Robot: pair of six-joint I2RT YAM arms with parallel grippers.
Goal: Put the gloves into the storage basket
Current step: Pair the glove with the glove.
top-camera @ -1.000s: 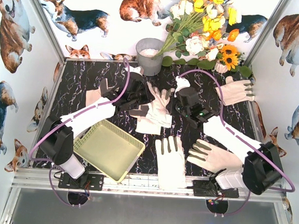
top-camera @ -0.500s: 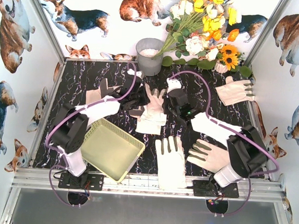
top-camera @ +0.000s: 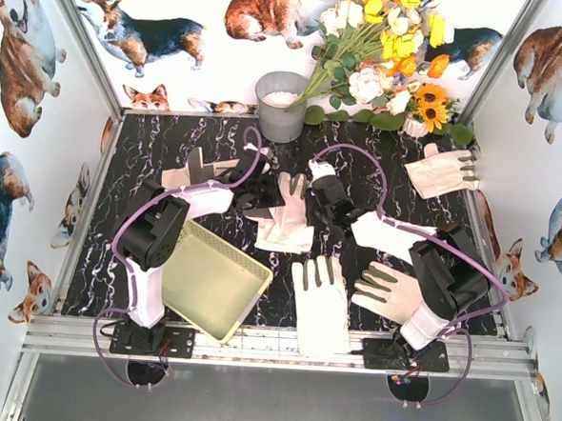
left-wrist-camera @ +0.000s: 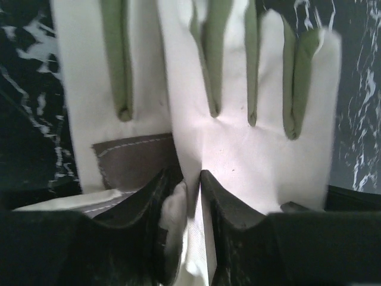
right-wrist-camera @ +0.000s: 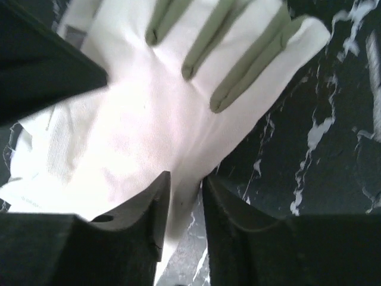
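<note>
Two stacked white gloves (top-camera: 285, 222) lie mid-table between my grippers. My left gripper (top-camera: 265, 198) is letting go of a fold of the upper glove (left-wrist-camera: 256, 149); a glove with a grey patch (left-wrist-camera: 134, 158) lies beside it. My right gripper (top-camera: 312, 203) is letting go of the right edge of the same glove (right-wrist-camera: 149, 137). The pale yellow-green storage basket (top-camera: 249, 266) sits at the near left and holds nothing that I can see. Other gloves lie near centre (top-camera: 321, 304), near right (top-camera: 395, 292), far right (top-camera: 443, 171) and far left (top-camera: 180, 178).
A grey metal bucket (top-camera: 281, 104) stands at the back centre next to a bunch of flowers (top-camera: 386, 55). Purple cables loop over both arms. Printed walls close in the left, right and back of the black marble table (top-camera: 151, 145).
Both grippers have come down onto the central gloves. The upper glove has been lowered onto the other one and shifted slightly toward the near side.
</note>
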